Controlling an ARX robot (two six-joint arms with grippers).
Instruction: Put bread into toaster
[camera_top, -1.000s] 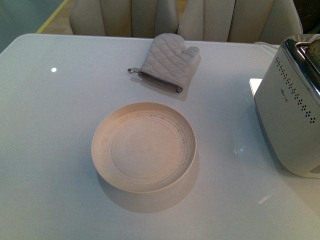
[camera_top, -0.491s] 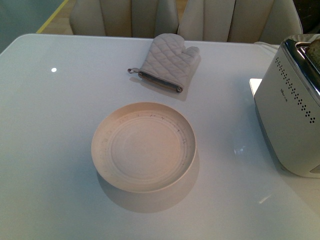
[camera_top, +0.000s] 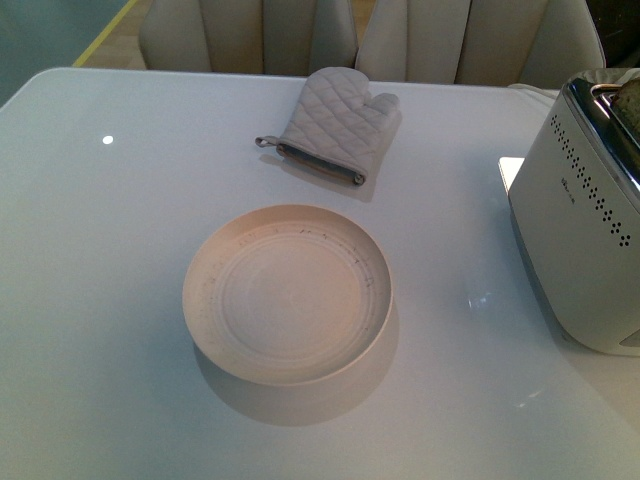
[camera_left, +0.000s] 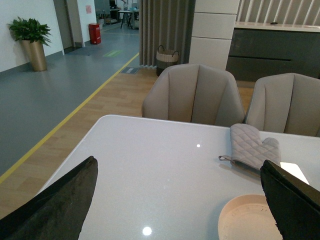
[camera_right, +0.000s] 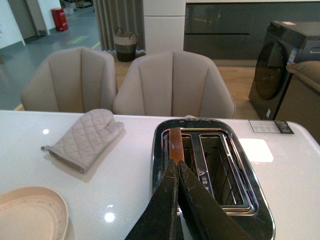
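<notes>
Your right gripper (camera_right: 176, 172) hangs just above the toaster (camera_right: 212, 172), its two dark fingers pressed together with nothing between them, the tips just short of the crust of the bread (camera_right: 175, 144). The slice stands on edge in the slot nearer the oven mitt (camera_right: 84, 138), only its brown top crust showing; the slot on the far side of the toaster from the mitt is bare wire.

Your left gripper (camera_left: 180, 200) is well away from the toaster, above the table (camera_left: 150, 170), fingers spread wide and empty.

You should expect the slice to be light, soft and easily crushed or torn. If it needs seating, I judge a gentle push on the top crust is safer than a pinch, since the crust is the firmest part.

In the front view the toaster (camera_top: 580, 215) stands at the table's right edge, to the right of the bare plate (camera_top: 287, 292) and the mitt. A small dark logo sits on its white side, too small to read. No other legible writing shows.
</notes>
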